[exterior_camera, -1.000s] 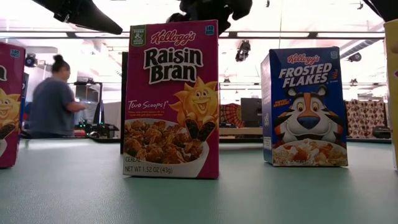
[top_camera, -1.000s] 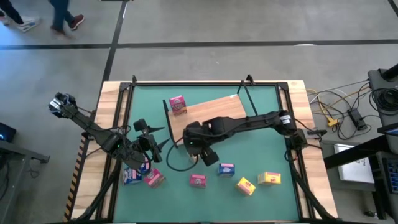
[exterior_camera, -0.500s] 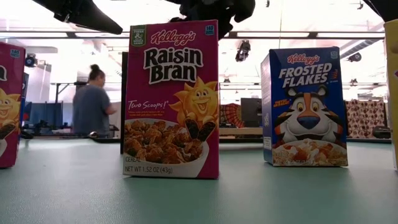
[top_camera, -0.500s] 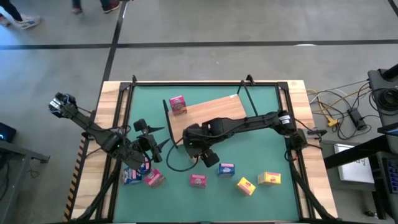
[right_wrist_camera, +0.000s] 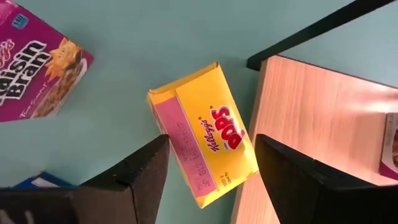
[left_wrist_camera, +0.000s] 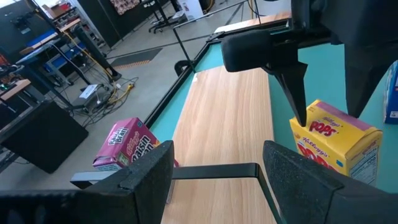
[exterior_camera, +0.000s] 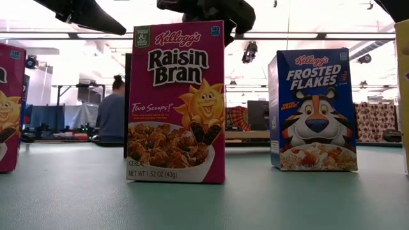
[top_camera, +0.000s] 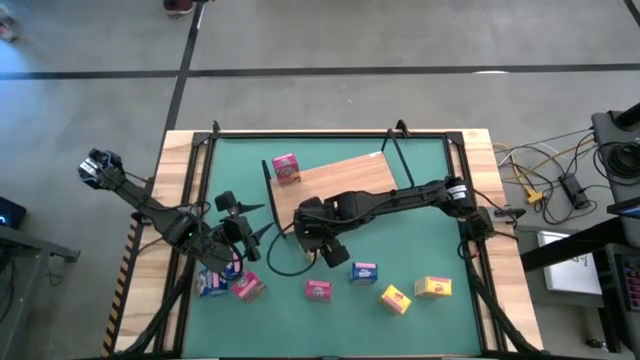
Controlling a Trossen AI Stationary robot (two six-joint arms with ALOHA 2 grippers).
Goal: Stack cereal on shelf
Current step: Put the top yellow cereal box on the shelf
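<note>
Yellow Pops cereal box (right_wrist_camera: 203,132) stands upright beside the wooden shelf (right_wrist_camera: 323,118).

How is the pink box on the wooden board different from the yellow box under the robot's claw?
The pink Raisin Bran box sits on the wooden board; the yellow Pops box stands on the green mat, beside the board's edge. The right gripper hovers open around the yellow box; nothing is near the pink one. Both are tiny Kellogg's cereal boxes.
</note>
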